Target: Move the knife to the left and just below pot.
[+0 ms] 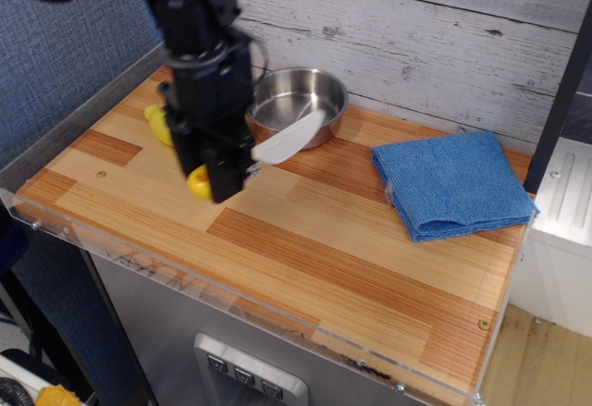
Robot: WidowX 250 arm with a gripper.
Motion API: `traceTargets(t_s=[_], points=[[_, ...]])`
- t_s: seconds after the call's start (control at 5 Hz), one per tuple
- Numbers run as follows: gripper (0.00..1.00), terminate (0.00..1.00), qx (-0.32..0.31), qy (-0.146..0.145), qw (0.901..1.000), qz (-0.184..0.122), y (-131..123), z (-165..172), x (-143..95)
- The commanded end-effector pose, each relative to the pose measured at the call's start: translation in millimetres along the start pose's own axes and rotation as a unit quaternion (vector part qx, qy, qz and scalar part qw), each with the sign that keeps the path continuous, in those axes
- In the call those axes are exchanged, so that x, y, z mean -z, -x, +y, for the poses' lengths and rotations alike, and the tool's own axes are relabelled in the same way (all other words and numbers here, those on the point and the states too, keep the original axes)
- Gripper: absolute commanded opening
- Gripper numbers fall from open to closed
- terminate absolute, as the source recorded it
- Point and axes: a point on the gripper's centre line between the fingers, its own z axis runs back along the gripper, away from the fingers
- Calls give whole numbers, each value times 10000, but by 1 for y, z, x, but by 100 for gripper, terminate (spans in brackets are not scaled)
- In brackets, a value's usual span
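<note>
Gripper (220, 177): a black arm coming down from the top left of the frame, its tip in the left-centre of the picture; the fingers are clamped on the knife's handle.
Knife (289, 137): held in the gripper, with the white blade sticking out to the right and slightly upward; a bit of the yellow handle (198, 183) shows at the gripper's lower left edge. Whether the knife touches the board cannot be told.
Blade tip: overlaps the lower rim of the pot in the picture, so it sits in front of the pot from this view.
Pot (298, 101): a shiny steel pan in the upper middle of the frame, near the plank wall, upright, with nothing seen inside; the arm hides its left side.
Banana (157, 121): a yellow toy at the upper left, mostly hidden behind the arm, with only its left end showing.
Cloth (453, 184): a folded blue towel on the right side of the frame, well apart from the gripper and the pot.
Table (333, 258): a wooden top of striped light and reddish boards, filling the middle of the frame, with a clear plastic lip along the front edge.
Wall (444, 36): weathered whitish planks across the top of the frame.
</note>
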Motion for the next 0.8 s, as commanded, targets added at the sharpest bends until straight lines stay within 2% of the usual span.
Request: traceTargets(t_s=[0.0, 0.6], points=[[0, 0, -1012, -42, 9947, 171, 32, 46, 15], [0, 0, -907, 16, 9940, 615, 44, 48, 40]])
